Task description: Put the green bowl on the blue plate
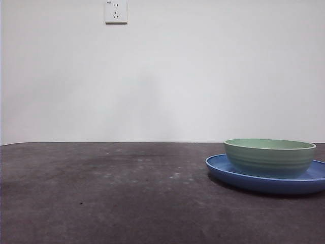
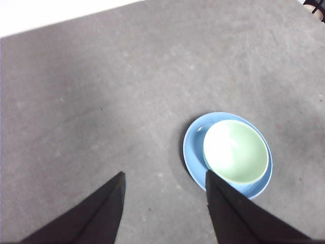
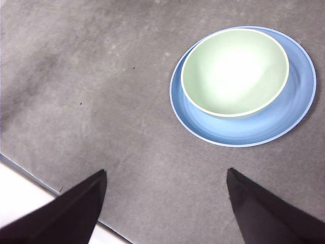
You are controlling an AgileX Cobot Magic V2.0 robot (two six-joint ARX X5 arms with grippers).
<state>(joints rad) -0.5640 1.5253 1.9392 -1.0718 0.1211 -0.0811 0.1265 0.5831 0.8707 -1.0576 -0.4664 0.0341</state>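
With both tools raised clear and holding nothing, the pale mint-green ridged bowl point(image 1: 269, 157) sits inside the wide glossy medium-blue plate point(image 1: 223, 170) on the dark grey mottled surface point(image 1: 101, 193). Task reads as done, judging by how things lie.

Left tool point(image 2: 165, 203): jaws spread apart, empty, high above the surface. Bowl and plate lie just beyond its right-hand jaw, well below it.

Right tool point(image 3: 165, 203): jaws spread apart, empty, also high. Bowl and plate lie ahead of it, off toward one jaw, well apart from both tips.

Risks from here:
- Bowl is not centred. It sits toward one side of the plate, close to the rim there. A knock would slide it on the glossy plate, maybe up onto the raised rim, leaving it tilted.
- Left tool's jaw overlaps the plate edge in its own view. A straight descent could clip the plate rim and shift or tip the pair.
- Plate looks near the surface's edge region in the front view (cut by the frame); cannot tell how near.

View differences:
- Front view: gives the bowl's side profile, ridges, level rim, base down in the plate. Shows a white wall socket point(image 1: 116, 11). Shows no arm at all.
- Wrist views: show the bowl's empty interior point(image 3: 233, 71) and its off-centre seat point(image 2: 236, 151), which the front view hides.
- Right wrist view alone shows the surface's near edge with a pale strip beyond point(image 3: 20, 188).
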